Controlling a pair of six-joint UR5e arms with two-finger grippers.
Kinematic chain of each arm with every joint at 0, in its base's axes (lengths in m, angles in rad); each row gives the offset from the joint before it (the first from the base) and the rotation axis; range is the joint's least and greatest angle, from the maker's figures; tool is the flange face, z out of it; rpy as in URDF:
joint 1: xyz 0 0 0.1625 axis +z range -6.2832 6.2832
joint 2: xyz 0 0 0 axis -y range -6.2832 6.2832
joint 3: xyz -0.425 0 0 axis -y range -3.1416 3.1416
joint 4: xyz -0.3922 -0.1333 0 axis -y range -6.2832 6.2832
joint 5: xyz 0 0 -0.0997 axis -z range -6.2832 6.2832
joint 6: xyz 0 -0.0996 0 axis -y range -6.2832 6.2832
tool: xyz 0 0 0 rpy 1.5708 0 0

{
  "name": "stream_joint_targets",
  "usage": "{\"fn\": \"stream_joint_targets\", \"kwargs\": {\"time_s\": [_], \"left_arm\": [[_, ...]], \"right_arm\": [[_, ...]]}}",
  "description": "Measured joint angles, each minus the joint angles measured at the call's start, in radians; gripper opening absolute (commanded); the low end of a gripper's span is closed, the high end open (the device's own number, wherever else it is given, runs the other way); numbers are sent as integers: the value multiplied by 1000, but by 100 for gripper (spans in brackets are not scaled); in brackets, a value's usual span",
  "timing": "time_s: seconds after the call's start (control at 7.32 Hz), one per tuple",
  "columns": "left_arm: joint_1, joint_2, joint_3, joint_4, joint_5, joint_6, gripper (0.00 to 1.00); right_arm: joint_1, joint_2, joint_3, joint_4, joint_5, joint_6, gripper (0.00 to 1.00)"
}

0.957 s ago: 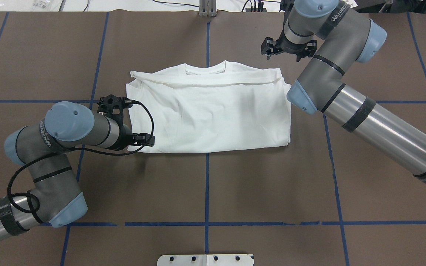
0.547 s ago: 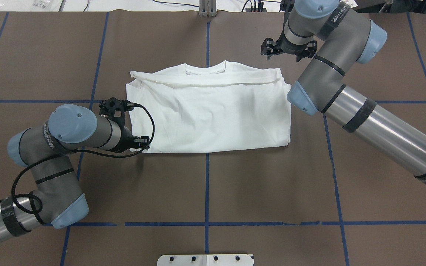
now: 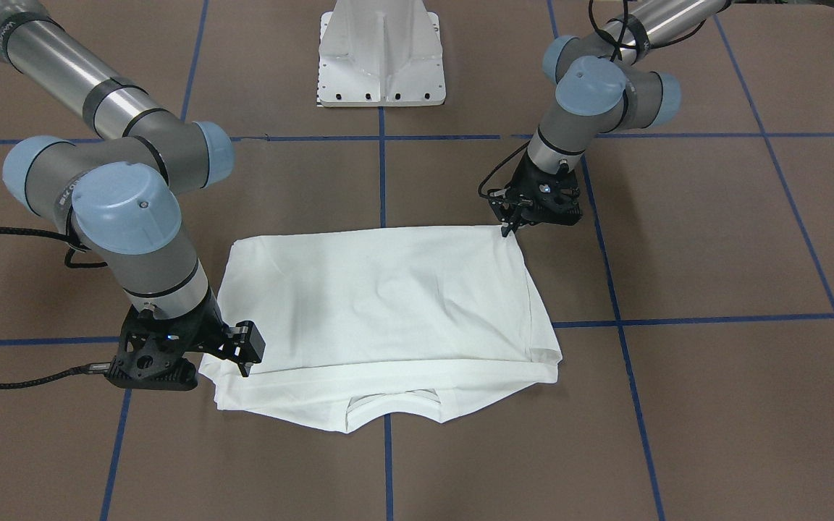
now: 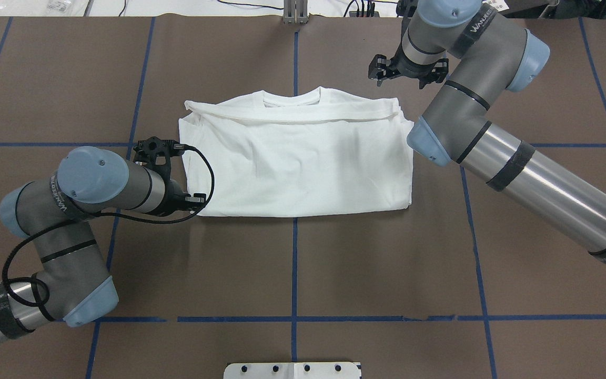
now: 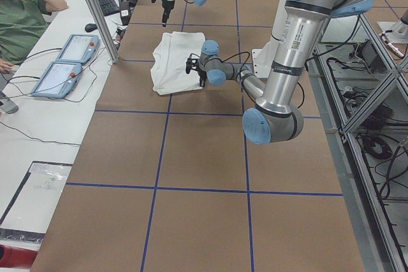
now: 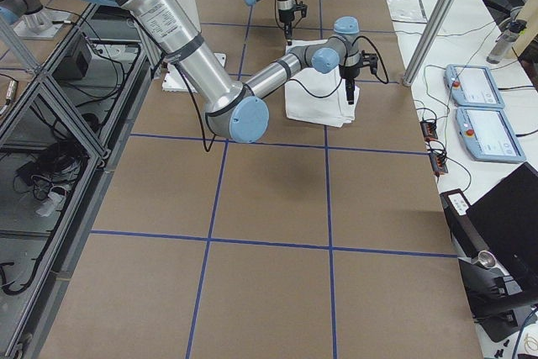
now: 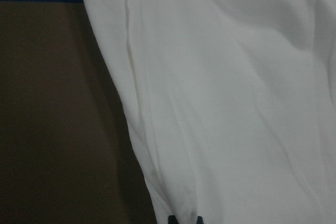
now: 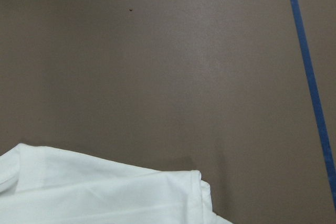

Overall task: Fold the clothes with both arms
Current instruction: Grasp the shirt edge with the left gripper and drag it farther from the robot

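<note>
The white shirt (image 3: pixel 388 304) (image 4: pixel 298 163) lies folded into a rectangle on the brown table, its collar toward the operators' side. My left gripper (image 3: pixel 510 228) (image 4: pixel 190 201) is low at the shirt's corner nearest the robot. Its fingertips (image 7: pixel 172 219) look shut at the cloth's edge (image 7: pixel 226 103). A bit of cloth is pinched between them. My right gripper (image 3: pixel 243 365) (image 4: pixel 408 72) hovers at the opposite collar-side corner and looks open. The right wrist view shows that corner (image 8: pixel 105 192) and bare table, with no fingers in view.
The white pedestal base (image 3: pixel 381 54) (image 4: pixel 292 370) stands at the robot's side of the table. Blue tape lines (image 4: pixel 294 263) grid the brown surface. Two control tablets (image 5: pixel 64 62) and a seated person (image 5: pixel 19 17) are beyond the far table edge.
My left arm has barely moved, and the gripper still sits at the shirt's edge. The right gripper has barely moved at the collar corner. The shirt has not moved.
</note>
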Motion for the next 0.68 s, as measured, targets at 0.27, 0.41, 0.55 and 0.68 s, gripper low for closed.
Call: {"fn": "stream_joint_targets", "kwargs": {"time_s": [0.27, 0.41, 0.55, 0.68], "left_arm": [[-91, 59, -19, 6, -1, 145, 0], [-163, 65, 4, 18, 0, 254, 0], [-251, 34, 67, 36, 0, 358, 0], [-326, -34, 169, 43, 1, 424, 0]], "right_arm": [[-4, -1, 2, 1, 0, 1, 100], [-7, 0, 6, 1, 0, 1, 100], [-14, 1, 15, 1, -1, 5, 100], [-24, 3, 24, 1, -2, 15, 100]]}}
